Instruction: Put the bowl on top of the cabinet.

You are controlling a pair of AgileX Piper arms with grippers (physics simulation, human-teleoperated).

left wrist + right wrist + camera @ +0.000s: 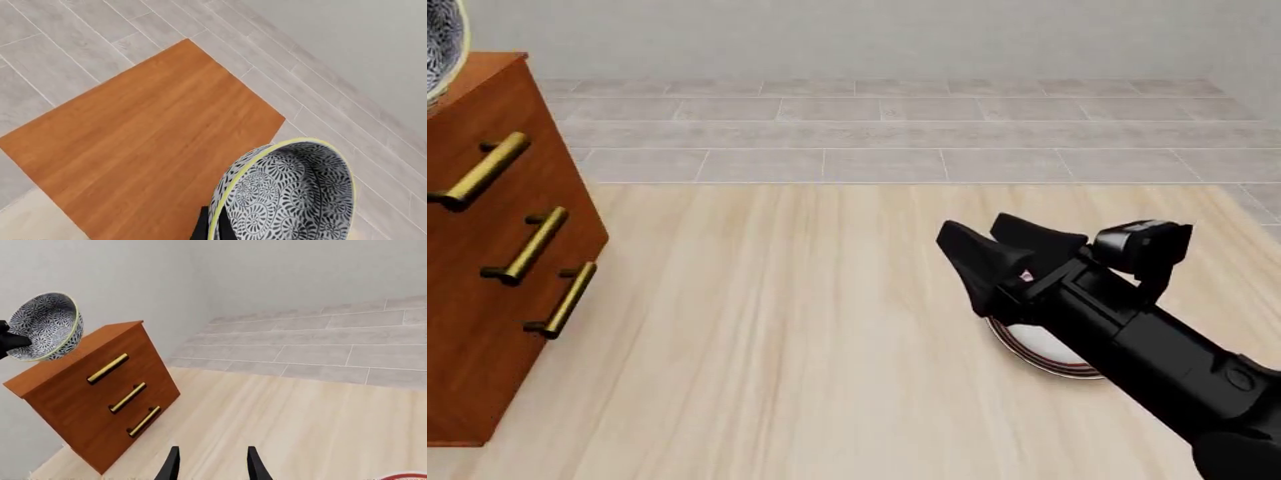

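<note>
While the bowl is carried: step in hand is the transport, bowl up in the air over the cabinet, not yet set down.
Bowl (45, 326): tilted on its side, above the cabinet's top, apart from it in the right wrist view.
Cabinet (100, 400): stands at the desk's left edge, its flat top (153, 150) bare below the bowl.
Left hand (12, 342): pinching the bowl's rim, dark fingers (203, 227) seen at the wall.
Right hand (994, 262): fingers parted, holding nothing, hovering over the plate (1044, 352).
Desk (814, 330): pale wood.
Next move: likely level the bowl, lower it squarely onto the top, well in from the edges, then release.
</note>
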